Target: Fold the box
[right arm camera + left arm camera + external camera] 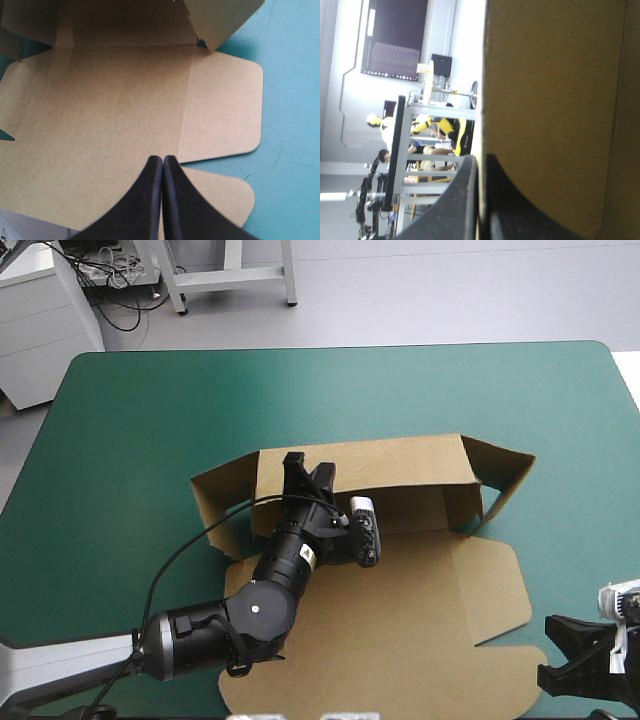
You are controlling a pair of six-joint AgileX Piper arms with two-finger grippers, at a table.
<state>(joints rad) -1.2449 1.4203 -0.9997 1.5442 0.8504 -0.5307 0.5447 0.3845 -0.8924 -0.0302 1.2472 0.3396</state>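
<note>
The brown box [400, 590] lies partly folded in the middle of the table. Its far long wall stands raised, with end flaps angled at both ends, and the wide lid panel lies flat toward the near edge. My left gripper [305, 475] reaches over the box floor to the far wall's top edge. In the left wrist view its fingers [481, 165] are all but shut, with the wall [555, 100] pinched edge-on between them. My right gripper [565, 650] hovers off the box's near right corner. In its own view it [163, 161] is shut and empty, pointing over the flat panel [110, 100].
The teal-green cover [130, 440] shows on every side of the box but the near one. The raised right end flap [505, 480] leans outward toward the table's right edge. Rounded tabs [225, 120] lie flat on the cover ahead of my right gripper.
</note>
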